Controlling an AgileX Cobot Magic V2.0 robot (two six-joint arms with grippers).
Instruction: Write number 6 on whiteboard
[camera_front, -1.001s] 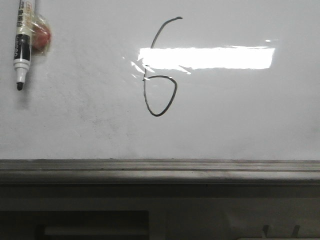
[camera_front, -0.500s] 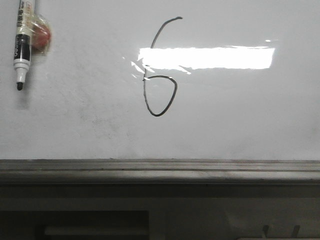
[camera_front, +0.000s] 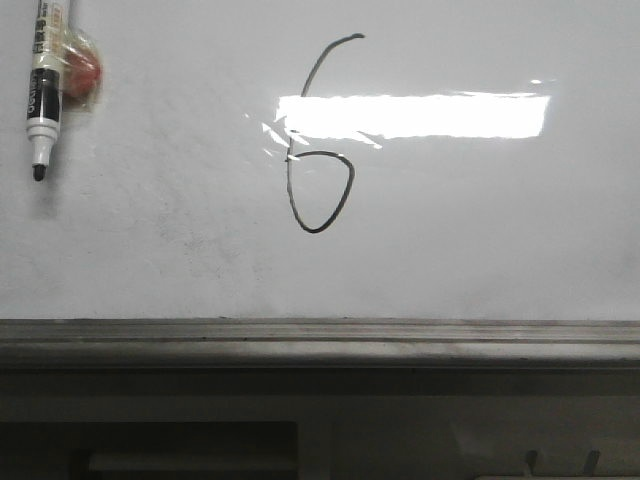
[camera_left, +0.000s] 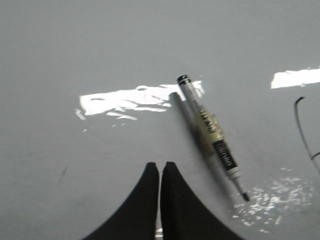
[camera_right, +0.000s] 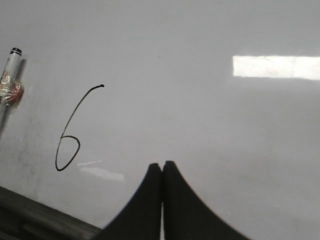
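Observation:
The number 6 (camera_front: 320, 150) stands in thin black marker line near the middle of the whiteboard (camera_front: 480, 230); it also shows in the right wrist view as a loop with a long tail (camera_right: 68, 145). An uncapped marker pen (camera_front: 44, 85) lies on the board at the far left, tip down, and shows again in the left wrist view (camera_left: 212, 135). My left gripper (camera_left: 160, 165) is shut and empty. Shut with nothing held, my right gripper (camera_right: 162, 164) hovers over bare board to the right of the number.
A grey metal ledge (camera_front: 320, 340) runs along the board's lower edge. A reddish wrapped bit (camera_front: 80, 72) sits against the pen's barrel. Bright lamp glare (camera_front: 415, 115) crosses the board beside the number.

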